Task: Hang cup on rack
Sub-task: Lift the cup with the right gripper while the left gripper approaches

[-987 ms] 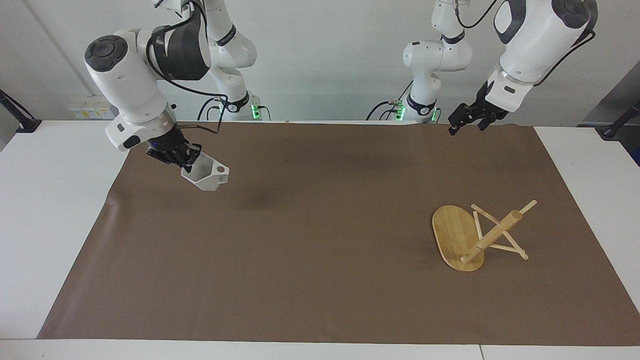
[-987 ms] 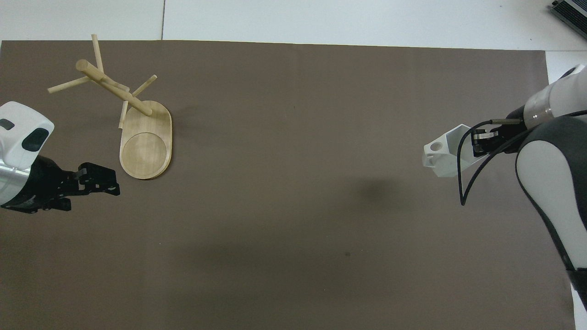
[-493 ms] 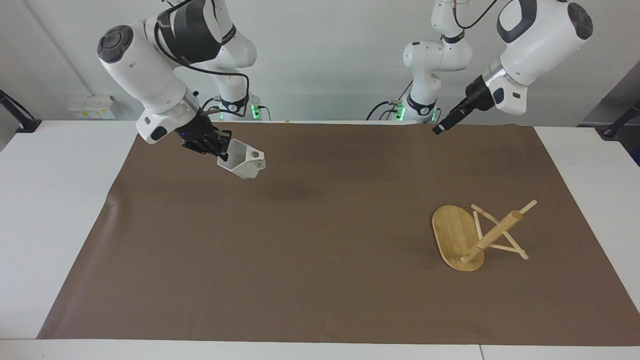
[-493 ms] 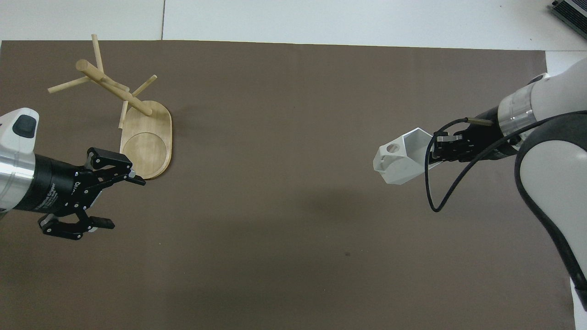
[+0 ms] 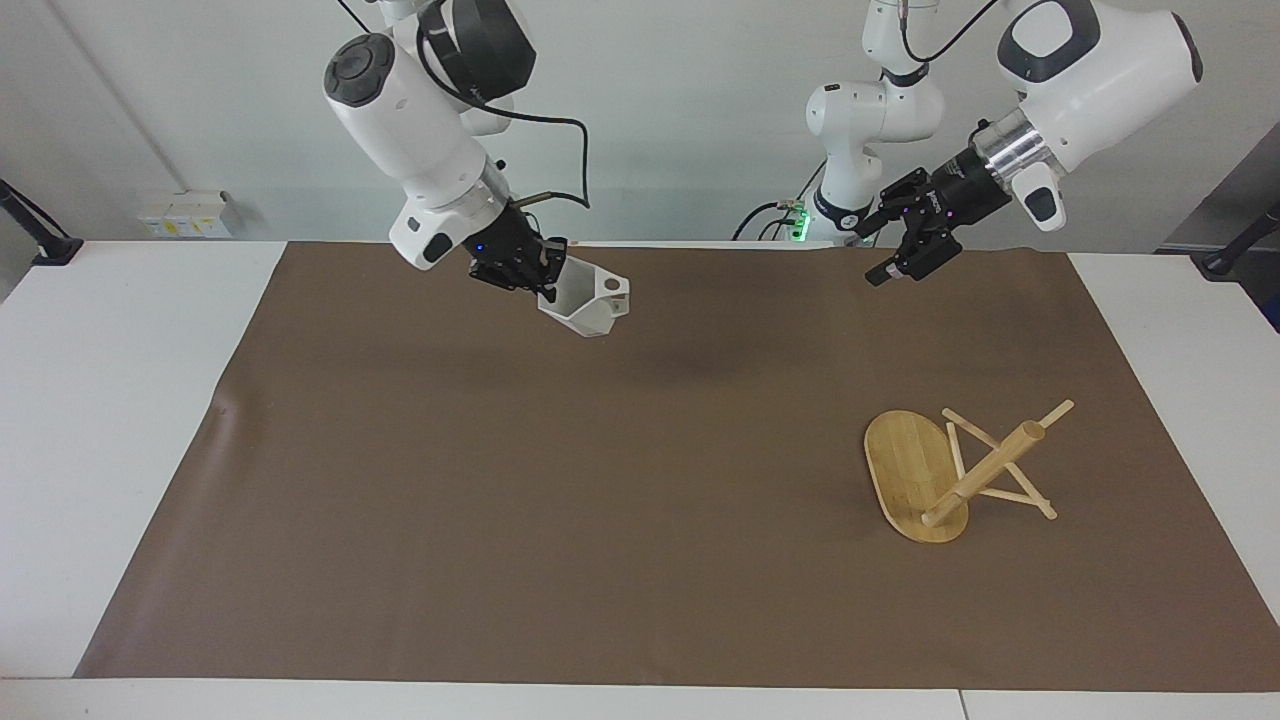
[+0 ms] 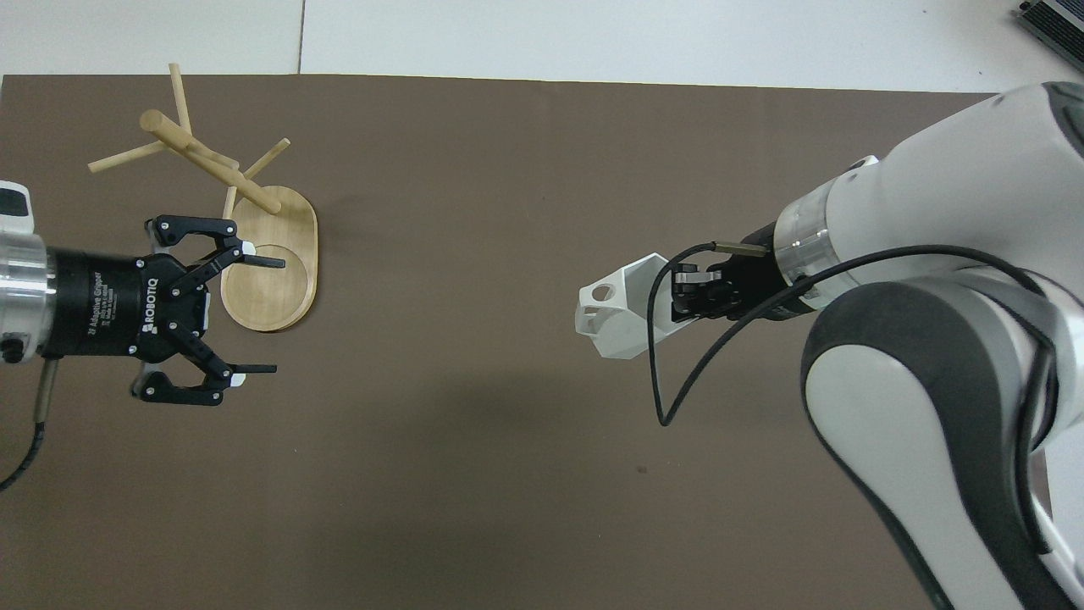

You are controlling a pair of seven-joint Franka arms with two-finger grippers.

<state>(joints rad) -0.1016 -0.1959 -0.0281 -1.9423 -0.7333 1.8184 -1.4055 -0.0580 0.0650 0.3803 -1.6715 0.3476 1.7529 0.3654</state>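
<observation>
The right gripper (image 5: 548,275) pinches the rim of the one white cup (image 5: 588,297), carried tilted in the air at upper centre of the facing view, over the brown mat (image 5: 600,480). The left gripper (image 6: 254,315), fingers spread wide and holding nothing, hangs at the overhead view's left edge. The single rack (image 5: 945,472) stands on the mat at the facing view's lower right.

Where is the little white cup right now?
The cup is up in the air, held by the right gripper over the brown mat, toward the right arm's end, apart from the rack.
</observation>
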